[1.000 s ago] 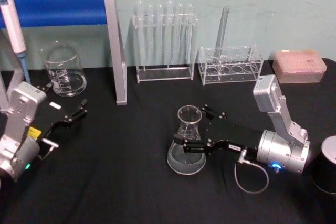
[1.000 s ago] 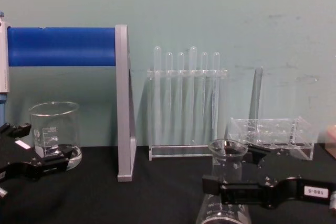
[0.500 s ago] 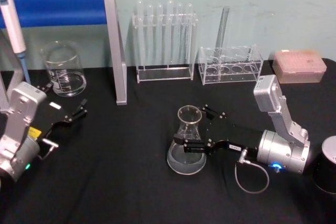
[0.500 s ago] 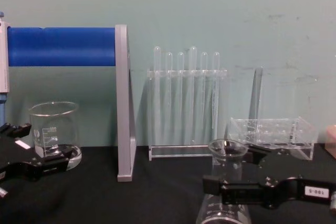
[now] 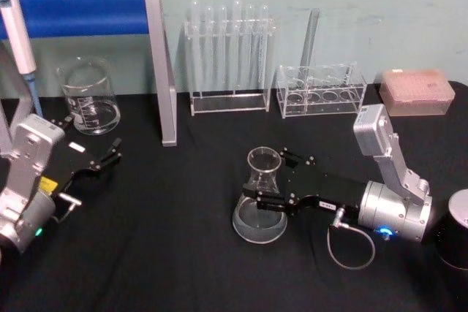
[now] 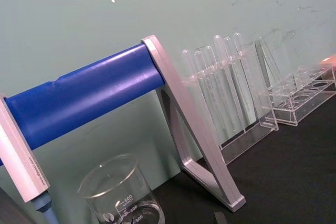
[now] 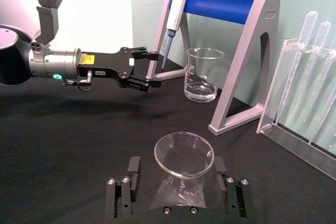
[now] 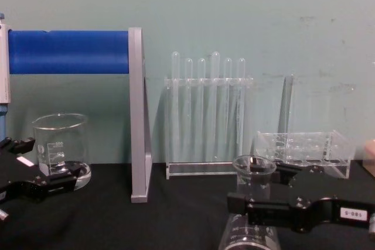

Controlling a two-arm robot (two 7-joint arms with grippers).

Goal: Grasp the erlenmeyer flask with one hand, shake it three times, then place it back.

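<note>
The clear erlenmeyer flask (image 5: 260, 206) stands upright on the black table, right of centre. My right gripper (image 5: 273, 177), the hand with the digit label, reaches in from the right and straddles the flask's neck. It is open, one finger on each side of the neck. In the right wrist view the flask (image 7: 178, 192) sits between the two fingers (image 7: 134, 167). The chest view shows the flask's rim (image 8: 254, 164) above the near finger (image 8: 258, 206). My left gripper (image 5: 111, 153) rests open at the table's left, near the beaker.
A glass beaker (image 5: 89, 96) stands at back left beside a blue-barred pipette stand (image 5: 80, 11). A test tube rack (image 5: 228, 56), a low clear rack (image 5: 322, 89) and a pink box (image 5: 417, 91) line the back. A dark cylinder (image 5: 455, 233) sits at far right.
The right gripper has shifted very slightly around the flask's neck. The flask stays on the table and the left arm has not moved.
</note>
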